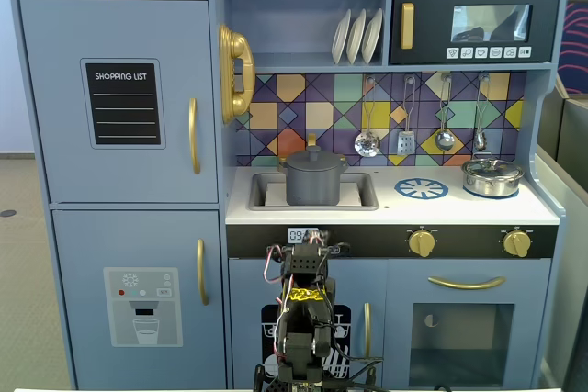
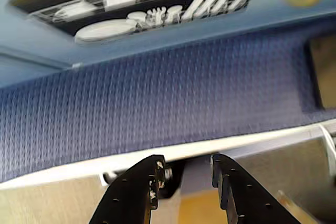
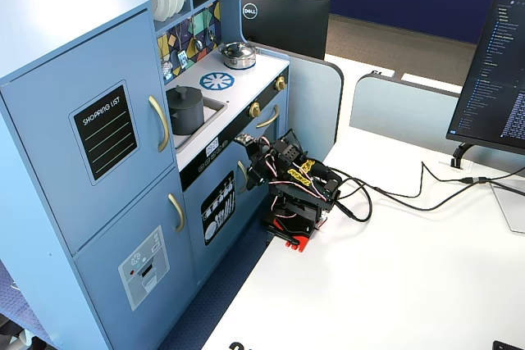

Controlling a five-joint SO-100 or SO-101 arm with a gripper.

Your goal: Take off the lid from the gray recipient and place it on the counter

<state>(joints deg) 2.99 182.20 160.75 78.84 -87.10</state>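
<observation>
Arm folded low in front of the toy kitchen, below counter height. My pincer (image 2: 186,182) points down at the blue carpet (image 2: 157,103) beside the table edge; in the wrist view the two black fingers (image 2: 142,187) stand a little apart with nothing between them, so narrowly parted and empty. The dishwasher print (image 2: 152,3) on the cabinet door fills the top of that view, which tells me the wrist camera faces the cabinet's foot, not the worktop.

The gray recipient (image 1: 314,183) sits in the sink recess of the counter (image 1: 395,208), upright, with the lid (image 1: 313,159) seated flat on its rim and its knob up. In a fixed view from the side the pot (image 3: 185,110) is above and behind my arm. The shiny steel pot (image 1: 491,176) stands well apart at the counter's far end, past the burner print (image 1: 422,188).

Judgement: task not started. I must rise and reach over the counter edge; the bare worktop near the burner print looks suitable for setting the lid down.
</observation>
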